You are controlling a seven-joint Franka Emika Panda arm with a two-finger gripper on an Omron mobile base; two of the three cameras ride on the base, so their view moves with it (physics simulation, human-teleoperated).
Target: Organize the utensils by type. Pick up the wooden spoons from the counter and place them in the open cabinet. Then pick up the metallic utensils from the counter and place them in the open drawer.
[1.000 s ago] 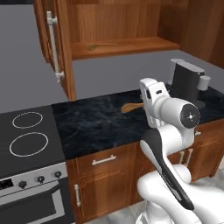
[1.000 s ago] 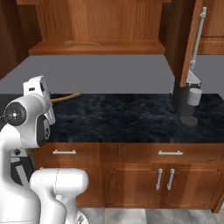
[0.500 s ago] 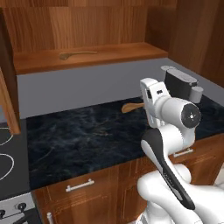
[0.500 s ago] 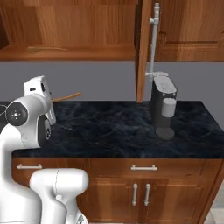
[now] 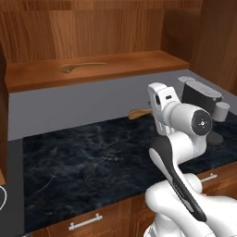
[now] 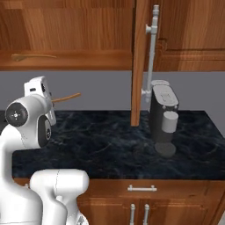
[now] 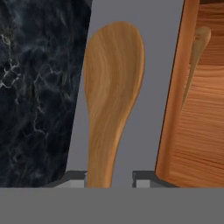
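Above the dark marble counter (image 5: 83,166) the open cabinet (image 5: 106,65) shelf carried one wooden spoon (image 5: 82,66), lying flat. Coffee machine (image 6: 162,116) stood on the counter beside the cabinet door (image 6: 140,61). A second wooden spoon (image 7: 111,92) hung over the counter, below the shelf, handle pinched between the fingers (image 7: 73,177), bowl pointing at the wall.

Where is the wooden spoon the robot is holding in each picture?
Left base view: held spoon, centre, left of the hand.
Right base view: held spoon, left, pointing right.
Hand view: held spoon, centre.
Shared landmark: spoon on the cabinet shelf.
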